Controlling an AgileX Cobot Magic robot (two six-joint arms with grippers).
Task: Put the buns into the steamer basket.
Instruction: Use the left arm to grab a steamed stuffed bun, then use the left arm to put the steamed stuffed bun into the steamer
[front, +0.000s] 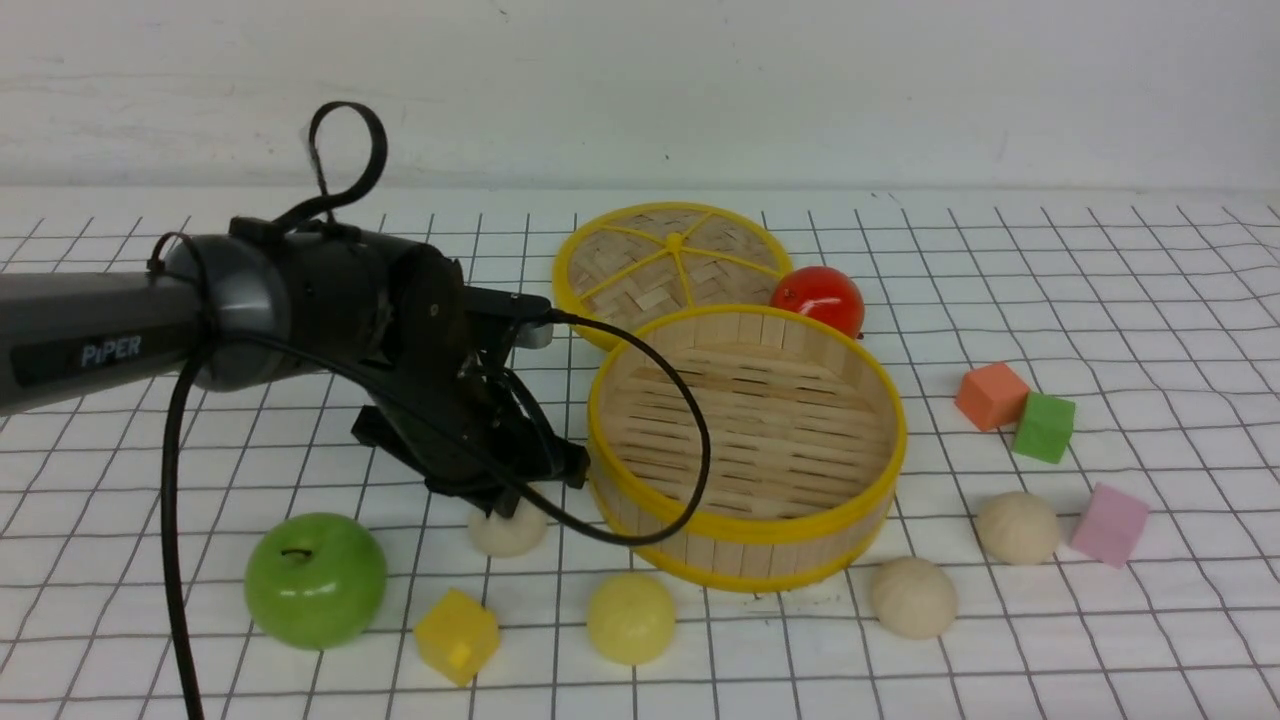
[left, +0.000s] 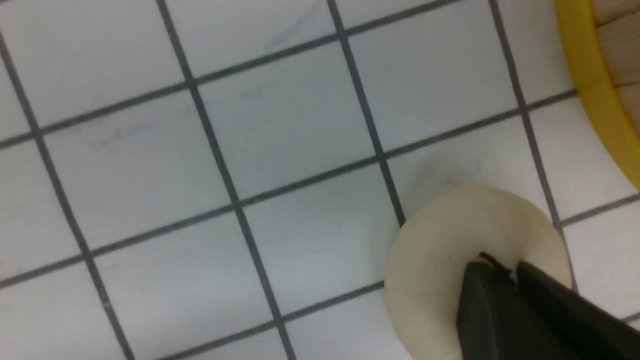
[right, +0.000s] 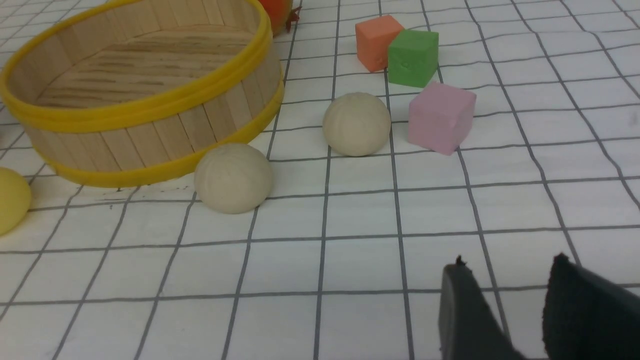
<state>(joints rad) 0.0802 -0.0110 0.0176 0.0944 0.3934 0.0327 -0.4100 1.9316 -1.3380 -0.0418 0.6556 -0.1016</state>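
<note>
Beside bamboo basket (front: 760, 553), domed buns (front: 913, 597)

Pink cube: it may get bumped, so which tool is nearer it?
Right. The right tool faces the pink cube, apart; the left tool is across the basket, at a bun.

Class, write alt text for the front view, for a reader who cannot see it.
The robot's left arm reaches down, its fingers closed over a cream bun beside the empty steamer basket. A yellow bun and two more cream buns lie on the table nearby.
</note>
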